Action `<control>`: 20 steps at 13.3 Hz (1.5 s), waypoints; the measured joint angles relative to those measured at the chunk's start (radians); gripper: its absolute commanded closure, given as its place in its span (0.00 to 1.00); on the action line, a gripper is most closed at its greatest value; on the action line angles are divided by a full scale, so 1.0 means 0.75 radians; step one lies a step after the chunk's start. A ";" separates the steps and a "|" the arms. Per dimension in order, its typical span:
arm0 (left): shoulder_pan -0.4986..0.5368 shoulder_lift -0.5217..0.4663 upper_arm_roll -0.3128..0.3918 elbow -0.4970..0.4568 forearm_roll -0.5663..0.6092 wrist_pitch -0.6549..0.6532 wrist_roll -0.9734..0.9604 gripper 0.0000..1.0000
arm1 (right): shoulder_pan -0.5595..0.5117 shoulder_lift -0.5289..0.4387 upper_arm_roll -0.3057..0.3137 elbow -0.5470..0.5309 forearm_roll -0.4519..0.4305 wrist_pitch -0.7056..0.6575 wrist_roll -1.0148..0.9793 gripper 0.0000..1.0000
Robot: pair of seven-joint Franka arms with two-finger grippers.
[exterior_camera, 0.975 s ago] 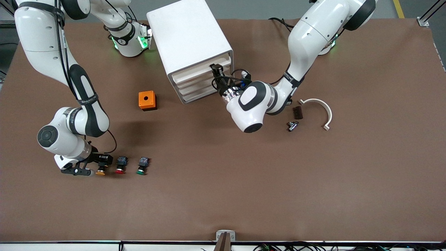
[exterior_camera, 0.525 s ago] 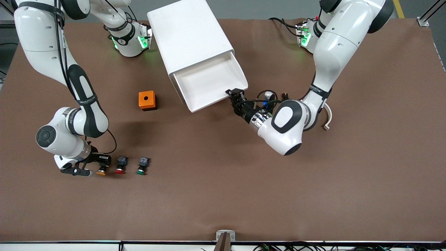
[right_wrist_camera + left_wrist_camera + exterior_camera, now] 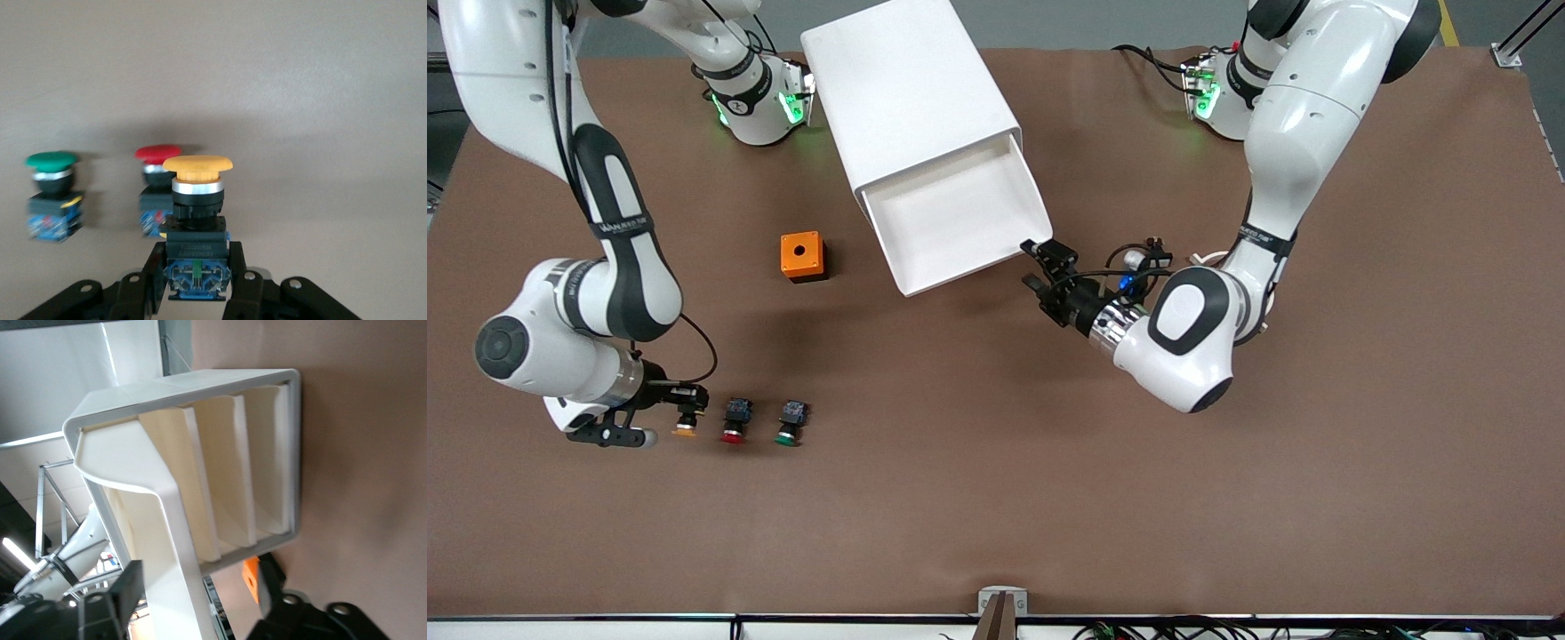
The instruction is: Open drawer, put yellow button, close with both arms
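The white cabinet point(image 3: 907, 89) has its top drawer point(image 3: 960, 222) pulled out, its tray bare. My left gripper point(image 3: 1037, 267) is open just off the drawer's front corner. In the left wrist view the drawer front point(image 3: 167, 540) stands beyond the spread fingers of that gripper point(image 3: 197, 587), above the three lower drawers point(image 3: 227, 473). My right gripper point(image 3: 687, 407) is shut on the yellow button point(image 3: 686, 427) near the right arm's end of the table. In the right wrist view that gripper point(image 3: 195, 270) clamps the button's point(image 3: 197, 167) blue rear block, cap pointing away.
The red button point(image 3: 734, 422) and the green button point(image 3: 790, 422) stand beside the yellow one; both show in the right wrist view, red point(image 3: 157, 155) and green point(image 3: 51, 160). An orange box point(image 3: 802, 256) with a hole sits beside the cabinet.
The left gripper pulled the top drawer out from shut, then let go and drew back a little. The right arm rose slightly with the yellow button in its grip.
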 measured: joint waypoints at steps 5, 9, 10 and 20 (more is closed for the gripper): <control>0.012 -0.007 0.162 0.144 0.045 -0.007 0.108 0.00 | 0.104 -0.121 0.005 0.108 -0.087 -0.359 0.309 0.97; 0.015 -0.029 0.284 0.159 0.085 -0.009 0.327 0.00 | 0.236 -0.225 0.012 0.148 -0.089 -0.532 0.664 0.96; 0.015 -0.040 0.302 0.162 0.121 -0.009 0.363 0.00 | 0.267 -0.254 0.014 0.152 -0.087 -0.560 0.769 0.97; 0.004 -0.241 0.345 0.179 0.603 -0.002 0.920 0.00 | 0.717 -0.428 0.024 0.153 -0.020 -0.521 1.933 0.97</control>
